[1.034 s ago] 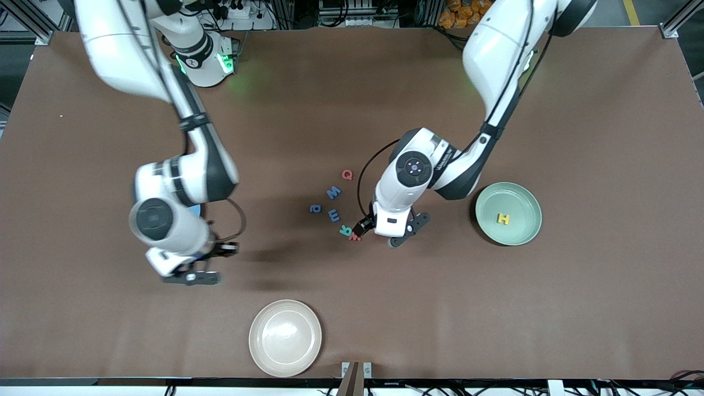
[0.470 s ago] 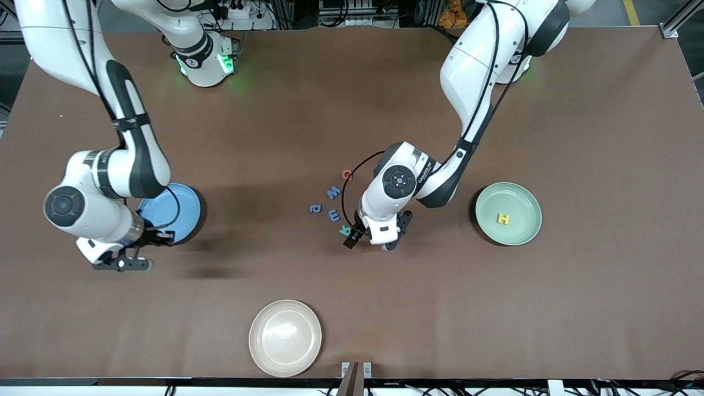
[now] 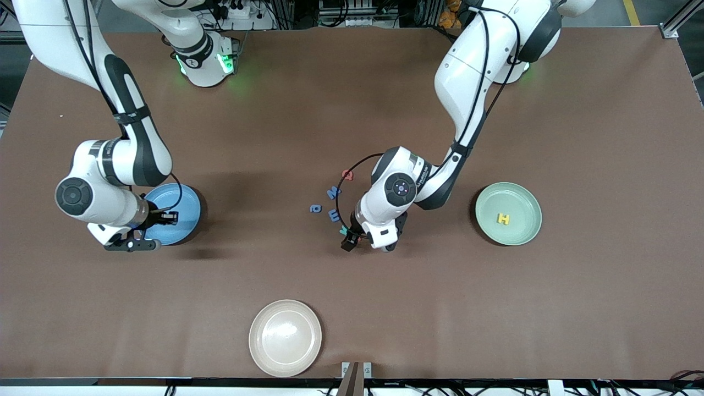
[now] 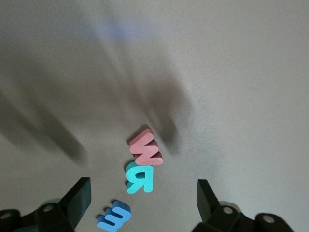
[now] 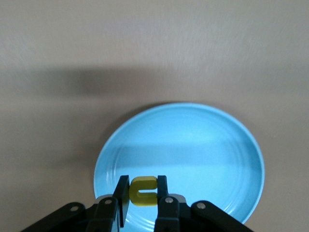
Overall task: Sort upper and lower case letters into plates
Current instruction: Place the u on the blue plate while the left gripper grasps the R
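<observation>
On the brown bench (image 3: 577, 308) only a yellow H (image 3: 502, 219) lies in the mint plate (image 3: 484, 212) near the left arm's end, while the right gripper (image 5: 143, 198), clamped on a yellow lowercase letter (image 5: 143, 190), hangs over the empty blue plate (image 3: 184, 201), and the left gripper (image 4: 143, 203), jaws apart, hovers over the loose letters mid-bench, a teal R (image 4: 139, 178) and pink W (image 4: 146, 149) among them, still unsorted.

The right arm is covering part of the blue plate (image 3: 176, 212); the left arm is hiding part of the red letter (image 3: 347, 174).

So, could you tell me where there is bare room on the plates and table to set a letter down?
The blue plate is bare under the right gripper, which holds a yellow letter. The green plate has room around its yellow H. The beige plate is bare. It is crowded at the letter cluster where the open left gripper works.
</observation>
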Controlling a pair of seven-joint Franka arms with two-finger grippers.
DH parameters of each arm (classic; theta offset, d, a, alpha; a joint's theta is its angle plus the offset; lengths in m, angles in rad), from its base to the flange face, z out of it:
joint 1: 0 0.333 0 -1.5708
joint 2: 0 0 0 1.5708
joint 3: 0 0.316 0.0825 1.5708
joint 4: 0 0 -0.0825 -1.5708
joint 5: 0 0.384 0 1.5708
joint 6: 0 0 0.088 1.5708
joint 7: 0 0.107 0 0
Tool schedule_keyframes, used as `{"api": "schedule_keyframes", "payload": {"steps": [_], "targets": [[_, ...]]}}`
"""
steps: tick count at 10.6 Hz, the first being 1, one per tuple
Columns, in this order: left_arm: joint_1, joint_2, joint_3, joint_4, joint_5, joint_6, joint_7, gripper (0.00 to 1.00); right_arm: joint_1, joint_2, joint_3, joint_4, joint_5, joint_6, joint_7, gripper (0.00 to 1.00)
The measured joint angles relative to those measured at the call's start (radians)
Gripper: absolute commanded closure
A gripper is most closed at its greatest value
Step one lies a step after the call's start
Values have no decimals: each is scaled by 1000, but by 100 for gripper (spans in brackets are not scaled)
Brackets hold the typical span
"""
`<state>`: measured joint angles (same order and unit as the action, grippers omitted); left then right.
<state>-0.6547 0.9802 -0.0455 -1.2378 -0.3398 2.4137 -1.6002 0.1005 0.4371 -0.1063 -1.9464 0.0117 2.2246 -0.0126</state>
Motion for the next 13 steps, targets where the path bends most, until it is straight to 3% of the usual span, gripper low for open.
{"api": "schedule_keyframes", "payload": {"steps": [1,6,10,13], "targets": [[-4,11,2,4,-14,0,-2,15,0,-1,0,-19,0,0,0,0],[-6,55,5,46,-44,0,-15,29,-45,-30,-4,-25,0,5,-52,0],[-6,58,5,54,-53,-1,-17,60,-57,-35,3,-25,1,7,-64,0],[-7,59,5,56,-54,-2,-19,61,-44,-35,61,-25,1,8,-70,0]]}}
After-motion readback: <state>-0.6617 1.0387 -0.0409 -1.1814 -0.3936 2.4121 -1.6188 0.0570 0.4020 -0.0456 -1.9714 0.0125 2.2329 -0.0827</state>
